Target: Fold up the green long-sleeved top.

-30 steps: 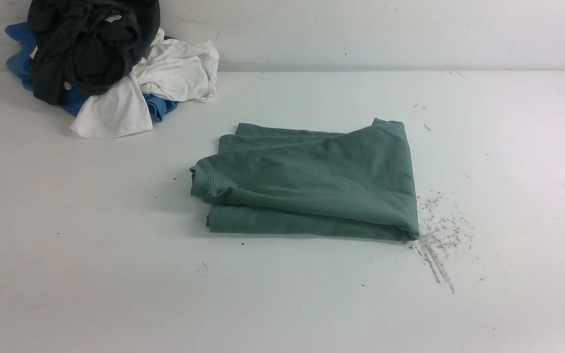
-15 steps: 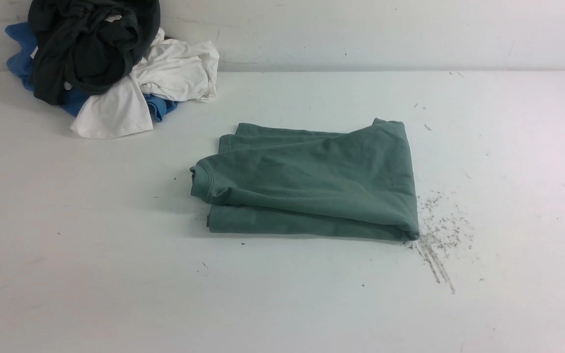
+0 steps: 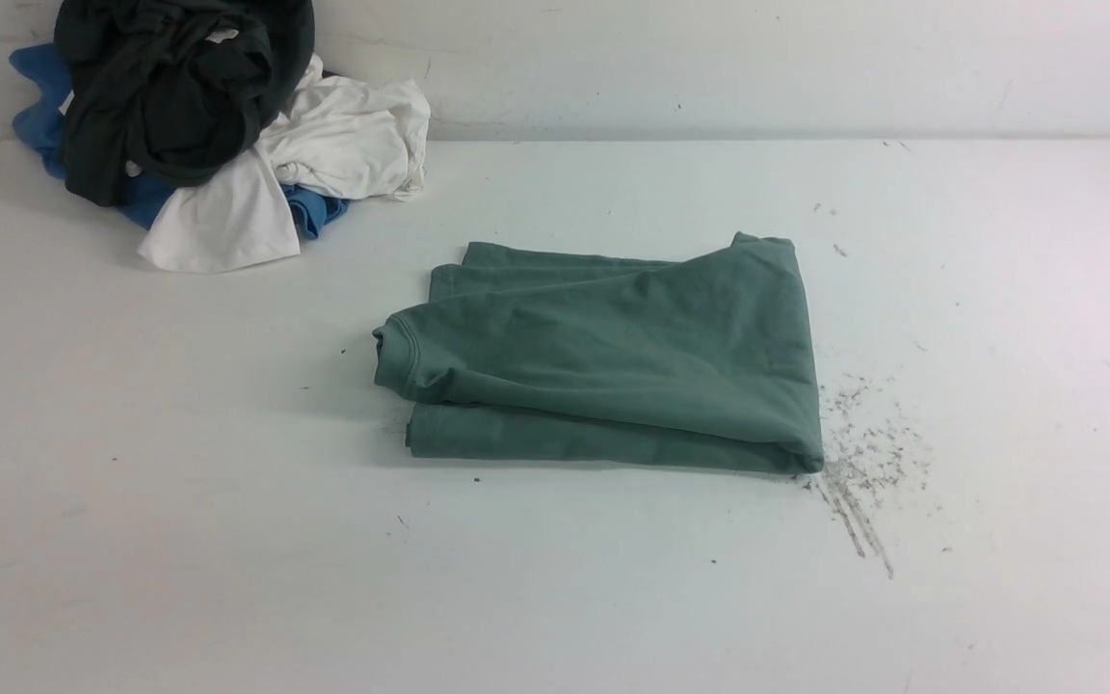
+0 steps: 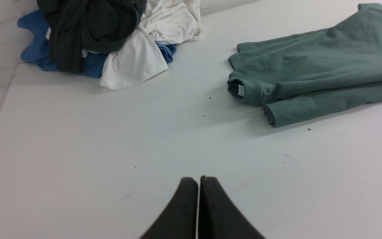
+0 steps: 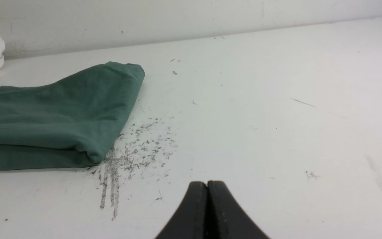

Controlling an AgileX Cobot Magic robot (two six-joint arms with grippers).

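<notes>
— While your green long-sleeved top point(image 3: 613, 361) lies folded into a compact rectangle near the middle of the white table point(image 3: 179, 501), where are your grippers?

— Both sit well apart from it, above bare table. Your left gripper point(image 4: 199, 181) has its black fingers pressed together, holding nothing; your right gripper point(image 5: 207, 185) is the same.

— And around the top?

— Its ribbed collar point(image 4: 244, 89) faces your left side. Grey scuff marks point(image 3: 863, 472) begin just beside its near right corner. A pile of dark, white and blue garments point(image 3: 198, 125) sits at the far left, against the wall.
</notes>
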